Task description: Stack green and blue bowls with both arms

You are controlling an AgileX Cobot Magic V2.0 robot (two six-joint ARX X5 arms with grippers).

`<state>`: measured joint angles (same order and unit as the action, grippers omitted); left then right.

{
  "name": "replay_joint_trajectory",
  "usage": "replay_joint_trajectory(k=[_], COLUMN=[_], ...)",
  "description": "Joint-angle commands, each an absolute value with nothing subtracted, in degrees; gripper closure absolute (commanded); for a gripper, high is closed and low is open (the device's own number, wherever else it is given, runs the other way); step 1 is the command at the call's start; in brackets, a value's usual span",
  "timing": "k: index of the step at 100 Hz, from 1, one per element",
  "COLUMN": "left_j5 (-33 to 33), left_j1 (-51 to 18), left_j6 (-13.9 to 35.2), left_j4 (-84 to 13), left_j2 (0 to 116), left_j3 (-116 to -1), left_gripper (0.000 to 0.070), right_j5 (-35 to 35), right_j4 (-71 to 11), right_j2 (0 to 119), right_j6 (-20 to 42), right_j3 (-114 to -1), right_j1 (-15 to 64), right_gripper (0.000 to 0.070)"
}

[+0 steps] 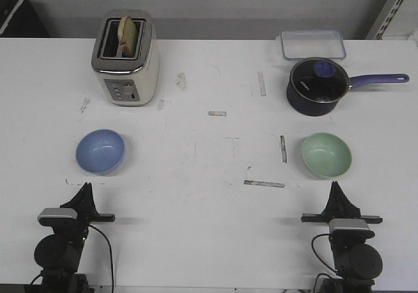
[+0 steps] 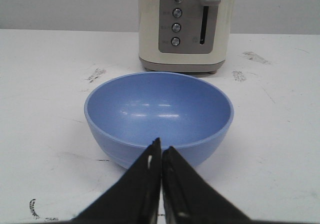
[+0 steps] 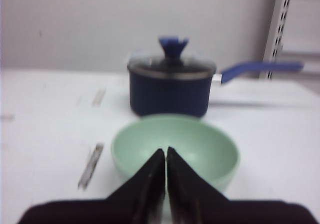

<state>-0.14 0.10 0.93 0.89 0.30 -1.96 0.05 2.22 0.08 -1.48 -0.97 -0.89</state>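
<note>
The broad white counter [image 1: 209, 241] holds a periwinkle blue round bowl [image 1: 100, 151] on the left and a pale mint green one [image 1: 326, 154] on the right (well apart). Each black forked hand, left [image 1: 85, 186] and right [image 1: 336, 185], sits pinched together, holding nothing, just short of its bowl.

toaster [image 2: 187, 27] top cut off, saucepan [image 3: 170, 87] blurred

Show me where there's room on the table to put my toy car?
The biggest bare patch is the middle of the table, between the blue bowl and the green bowl. There is also space between the toaster and the saucepan. It is crowded at the back right, where the saucepan sits close to a clear container.
</note>
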Motion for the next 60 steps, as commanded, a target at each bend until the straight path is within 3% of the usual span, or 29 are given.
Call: replay_joint_trajectory(k=[1,30,46,60], left_j5=[-0.2,-0.2,-0.2,-0.2], left_j1=[0.1,0.1,0.1,0.1], left_j6=[0.7,0.7,0.7,0.7], left_j4=[1.8,1.8,1.8,1.8], left_j2=[0.2,0.2,0.2,0.2], left_j3=[-0.8,-0.8,-0.8,-0.8], left_gripper=[0.0698,0.0698,0.0698,0.0698], right_j5=[0.1,3.4,1.9,-2.9], right_j4=[4.1,2.2,-6.2,-15.3], right_j2=[0.1,6.7,19.9,32.3], right_j6=[-1.3,-2.0,-1.7,-1.5], right_j3=[-3.4,-22.7,-36.8,-48.6], right_j1=[-1.0,-1.1,-1.0,-1.1], right_gripper=[0.07,0.07,0.068,0.0603])
